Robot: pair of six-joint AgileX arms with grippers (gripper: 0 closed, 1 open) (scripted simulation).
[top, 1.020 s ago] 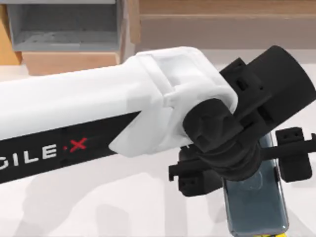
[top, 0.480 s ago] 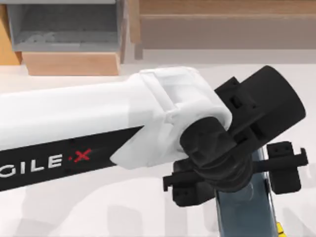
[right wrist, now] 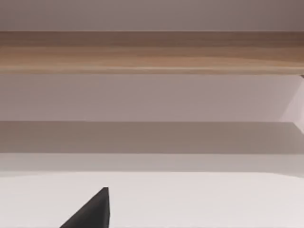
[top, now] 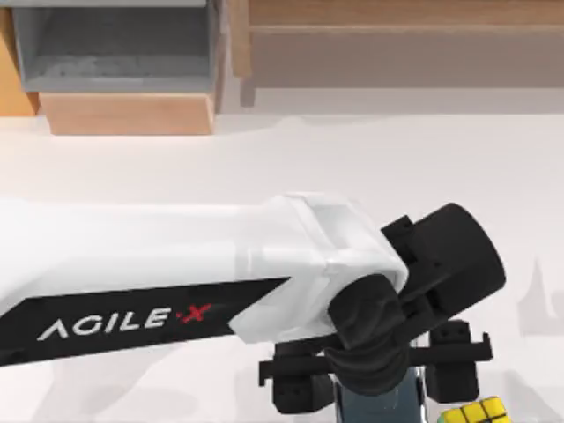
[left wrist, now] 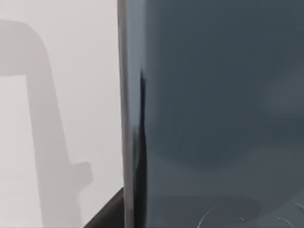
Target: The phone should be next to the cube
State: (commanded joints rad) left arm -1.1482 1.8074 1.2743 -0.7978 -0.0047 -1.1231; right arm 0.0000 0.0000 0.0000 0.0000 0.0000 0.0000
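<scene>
Mostly hidden phone [top: 377, 407] beside cut-off cube [top: 478, 414].

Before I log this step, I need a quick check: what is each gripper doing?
Left gripper: closed on the phone, beside the cube.
Right gripper: holding nothing.

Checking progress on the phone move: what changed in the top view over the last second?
The left arm has swept toward the top view's lower edge, carrying the left gripper and the phone with it; less of the phone shows now. The cube has come into sight just right of the phone. The shelf unit at the back and the table are unchanged.
</scene>
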